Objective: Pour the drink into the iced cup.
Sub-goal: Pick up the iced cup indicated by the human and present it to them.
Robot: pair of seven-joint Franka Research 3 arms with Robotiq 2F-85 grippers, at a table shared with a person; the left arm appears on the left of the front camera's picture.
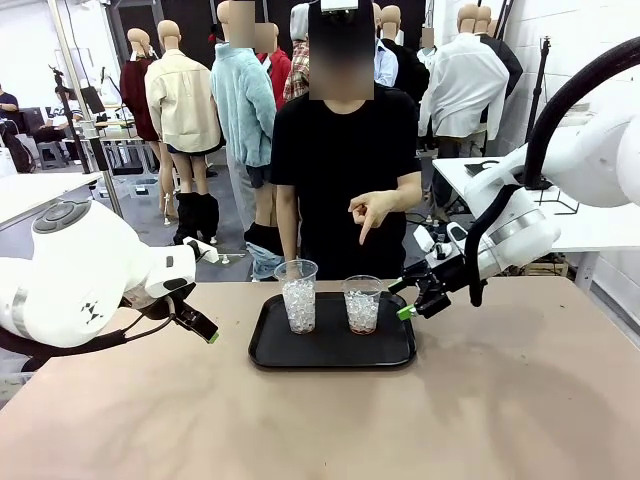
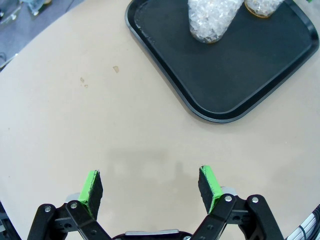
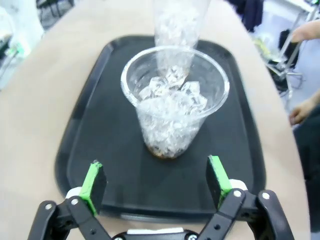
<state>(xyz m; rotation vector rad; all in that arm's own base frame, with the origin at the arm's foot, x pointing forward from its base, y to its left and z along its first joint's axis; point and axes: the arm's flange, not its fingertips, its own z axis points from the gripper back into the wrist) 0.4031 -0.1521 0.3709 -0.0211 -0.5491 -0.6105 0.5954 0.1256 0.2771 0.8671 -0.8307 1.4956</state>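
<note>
- Left claw (image 2: 149,176): jaws spread wide, empty, over the bare surface (image 2: 100,110), lower centre of frame.
- Right claw (image 3: 155,166): jaws spread wide, empty, facing the iced cup (image 3: 175,95) at frame centre on the black tray (image 3: 85,140).
- Drink (image 3: 164,150): thin reddish-brown layer at the cup bottom.

A tan counter (image 1: 520,400) spans the lower half of the frame. Behind it, a white table (image 1: 40,190) stands at middle left and a second white table (image 1: 600,225) at right. Grey floor (image 1: 135,220) shows at left, and a white wall (image 1: 565,35) fills the upper right.
</note>
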